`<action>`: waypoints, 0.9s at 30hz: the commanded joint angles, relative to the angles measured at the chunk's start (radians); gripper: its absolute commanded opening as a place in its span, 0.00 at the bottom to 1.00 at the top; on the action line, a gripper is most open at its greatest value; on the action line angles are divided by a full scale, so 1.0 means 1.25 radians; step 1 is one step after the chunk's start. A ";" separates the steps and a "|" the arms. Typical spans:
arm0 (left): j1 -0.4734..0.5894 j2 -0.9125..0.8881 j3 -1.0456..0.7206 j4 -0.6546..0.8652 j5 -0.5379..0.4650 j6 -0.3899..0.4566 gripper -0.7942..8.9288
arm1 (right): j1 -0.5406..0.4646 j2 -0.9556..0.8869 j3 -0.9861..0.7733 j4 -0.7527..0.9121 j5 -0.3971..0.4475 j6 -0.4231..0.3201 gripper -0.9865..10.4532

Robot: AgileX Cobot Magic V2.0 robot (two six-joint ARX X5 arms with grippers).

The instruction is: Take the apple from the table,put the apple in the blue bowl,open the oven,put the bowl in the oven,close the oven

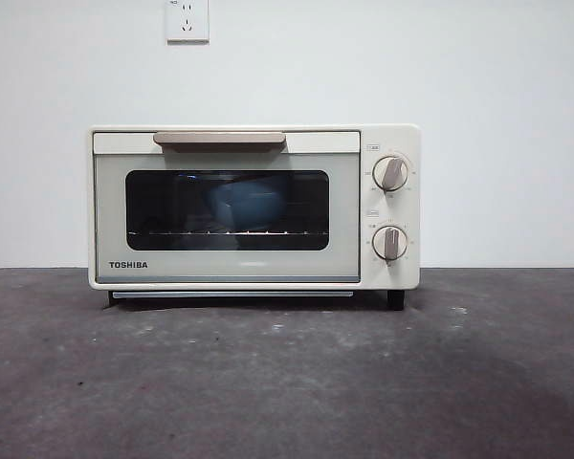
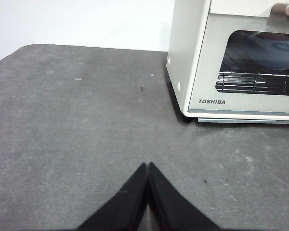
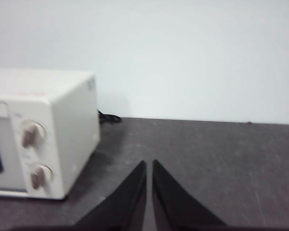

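Nearest, the left tool [image 2: 147, 166] hangs over bare bench [image 1: 287, 382] with its jaws pressed together and nothing between them, well short of the oven's front corner. The right tool [image 3: 149, 163] is likewise clenched on nothing, over the bench off the oven's knob side; a thin slit shows between its tips.

Further back stands the oven [image 1: 253, 206], its door shut flush and the beige handle [image 1: 219, 140] up along the top edge. Through the dark glass the blue bowl [image 1: 244, 204] sits on the wire rack inside. The apple cannot be made out through the glass; it is nowhere on the bench, so it is most likely in the bowl.

By that layout the last step, closing the oven, looks done and the task reads as finished. Nothing calls for another grasp; the sensible move is to keep both arms back from the door
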 commanded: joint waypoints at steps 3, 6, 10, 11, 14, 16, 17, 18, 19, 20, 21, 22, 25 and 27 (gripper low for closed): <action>0.002 -0.002 -0.019 -0.002 -0.001 -0.005 0.09 | -0.008 -0.056 -0.071 0.022 0.003 -0.015 0.09; 0.002 -0.002 -0.019 -0.002 -0.001 -0.005 0.09 | -0.008 -0.082 -0.112 0.022 0.004 -0.015 0.09; 0.002 -0.002 -0.019 -0.002 -0.001 -0.005 0.09 | -0.008 -0.110 -0.157 0.022 0.003 -0.014 0.09; 0.002 -0.002 -0.019 -0.002 -0.001 -0.005 0.09 | -0.008 -0.116 -0.165 0.022 0.003 -0.014 0.09; 0.002 -0.002 -0.019 -0.002 -0.001 -0.005 0.09 | -0.008 -0.135 -0.181 0.002 0.003 -0.006 0.09; 0.002 -0.002 -0.019 -0.002 -0.001 -0.005 0.09 | -0.008 -0.143 -0.181 -0.018 0.003 -0.006 0.09; 0.002 -0.002 -0.019 -0.002 -0.001 -0.005 0.09 | -0.008 -0.143 -0.181 -0.023 0.003 -0.006 0.09; 0.002 -0.002 -0.019 -0.002 -0.001 -0.005 0.09 | -0.008 -0.143 -0.181 -0.034 0.003 -0.005 0.09; 0.002 -0.002 -0.019 -0.002 -0.001 -0.005 0.09 | -0.008 -0.143 -0.181 -0.049 0.003 -0.005 0.09; 0.002 -0.002 -0.019 -0.002 -0.001 -0.005 0.09 | -0.008 -0.143 -0.181 -0.066 0.003 -0.002 0.09; 0.002 -0.002 -0.019 -0.002 -0.001 -0.005 0.09 | -0.008 -0.143 -0.181 -0.085 0.003 -0.002 0.09; 0.002 -0.002 -0.019 -0.002 -0.001 -0.005 0.09 | -0.008 -0.143 -0.181 -0.105 0.003 0.004 0.09; 0.002 -0.002 -0.019 -0.002 -0.001 -0.005 0.09 | -0.008 -0.143 -0.181 -0.132 0.004 0.005 0.09; 0.002 -0.002 -0.019 -0.002 -0.001 -0.005 0.09 | -0.008 -0.143 -0.181 -0.125 0.003 0.005 0.09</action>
